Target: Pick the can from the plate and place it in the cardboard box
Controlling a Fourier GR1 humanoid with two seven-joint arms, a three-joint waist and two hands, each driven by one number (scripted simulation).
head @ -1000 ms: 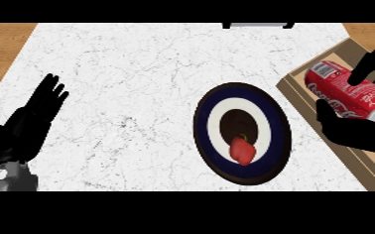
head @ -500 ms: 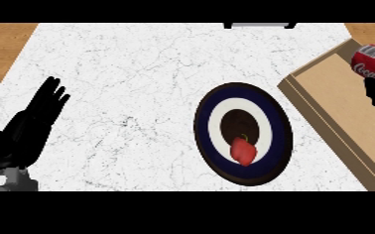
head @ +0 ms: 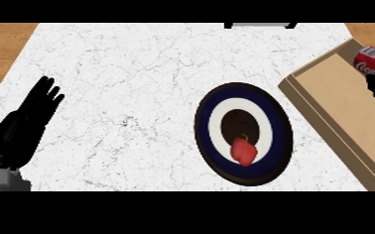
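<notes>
The red can (head: 365,59) is held up in my right hand above the far end of the cardboard box (head: 330,99), cut off by the view's right edge. Only a dark sliver of my right hand (head: 370,85) shows just below the can at that edge. The dark blue and white plate (head: 273,124) sits on the counter left of the box, with a small red fruit (head: 244,151) on its near part. My left hand (head: 31,119) rests open at the left edge, fingers up, far from the plate.
The white marble counter (head: 147,79) has wooden strips at its far left and far right corners. A dark object (head: 260,25) pokes in at the counter's far edge.
The can and my right hand have moved right, from the middle part of the box toward its far right end, and are now mostly out of view. The left hand has barely moved.
</notes>
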